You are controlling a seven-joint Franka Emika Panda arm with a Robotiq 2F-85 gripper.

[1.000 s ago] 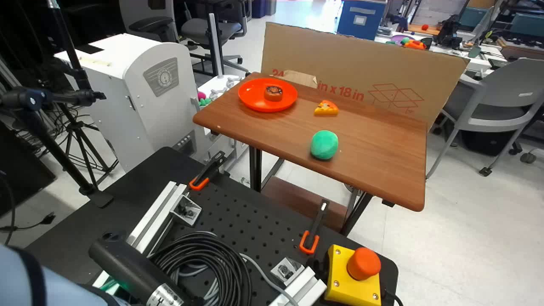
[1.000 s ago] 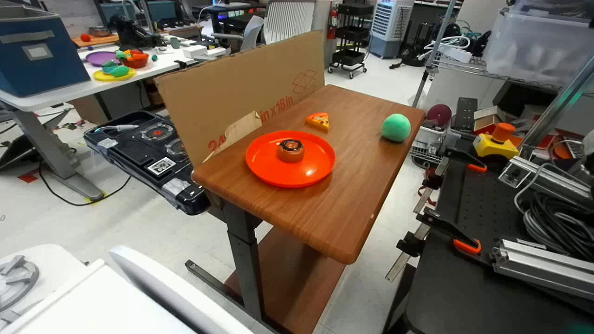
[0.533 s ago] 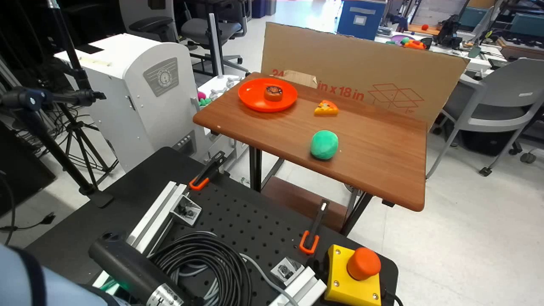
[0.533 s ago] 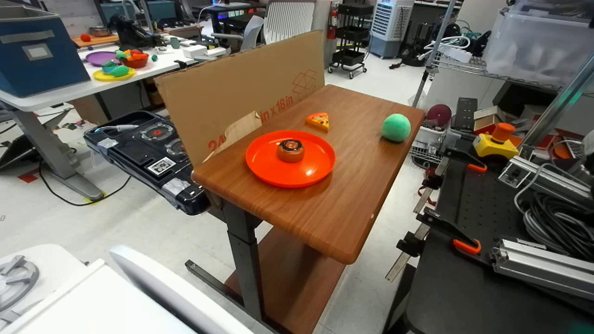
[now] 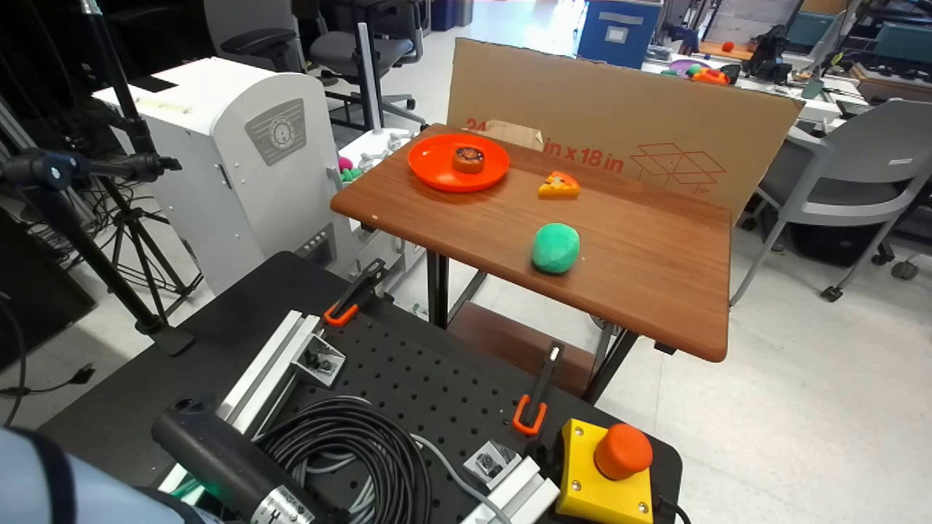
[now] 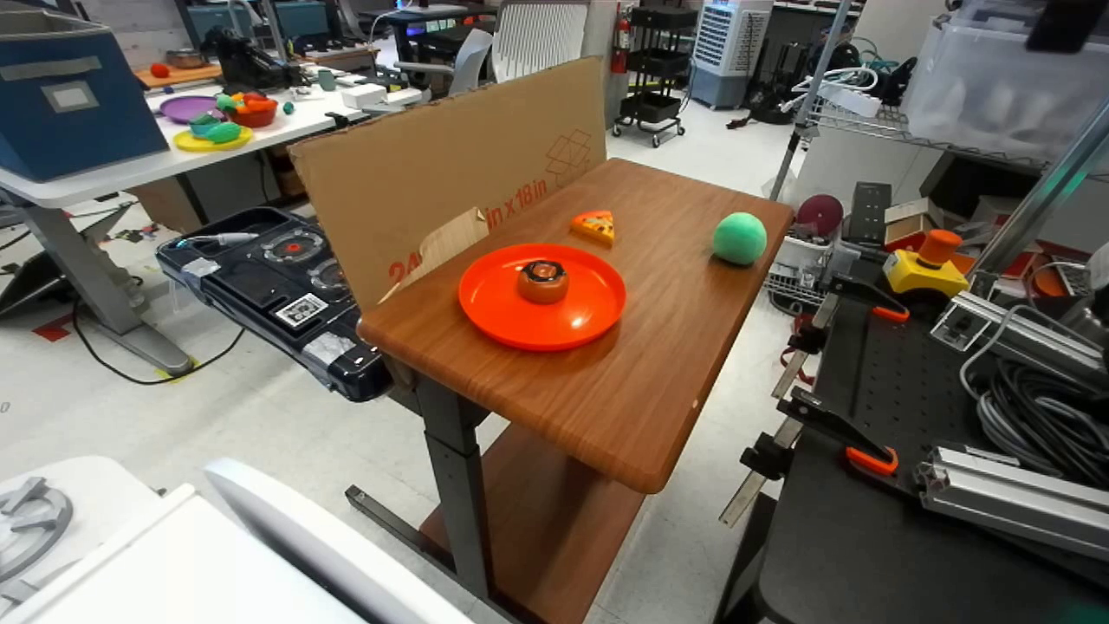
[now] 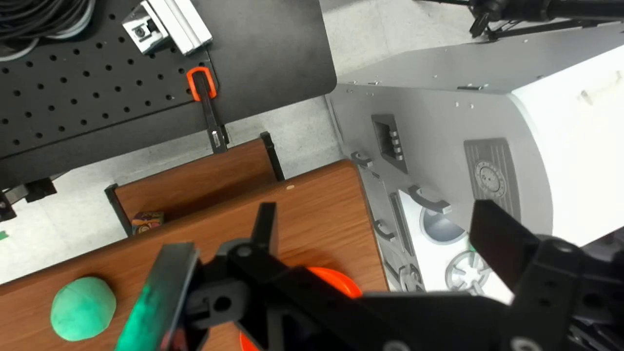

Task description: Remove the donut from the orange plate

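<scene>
The donut [image 5: 468, 159] is a small reddish-brown ring with a dark top. It rests on the round orange plate [image 5: 429, 164] on the wooden table. Both show again in an exterior view, the donut [image 6: 543, 282] near the plate's [image 6: 554, 334] middle. In the wrist view my gripper [image 7: 376, 207] is open, its fingers wide apart with nothing between them. It is high above the table. The gripper's body covers most of the plate [image 7: 339, 280] there and hides the donut. A dark shape [image 6: 1061, 24] at an exterior view's top right may be part of the gripper.
A green ball [image 5: 555, 248] and a yellow-orange pizza slice [image 5: 559, 185] lie on the table [image 5: 641, 255]. A cardboard panel [image 5: 619, 109] stands along its far edge. A white-grey cabinet [image 7: 438, 146] stands beside the table. Clamps [image 5: 535, 393] stick out from the black bench.
A dark shape has come into the top right corner of an exterior view. The pale arm part at the lower left of an exterior view has shifted slightly. The donut and plate have not moved.
</scene>
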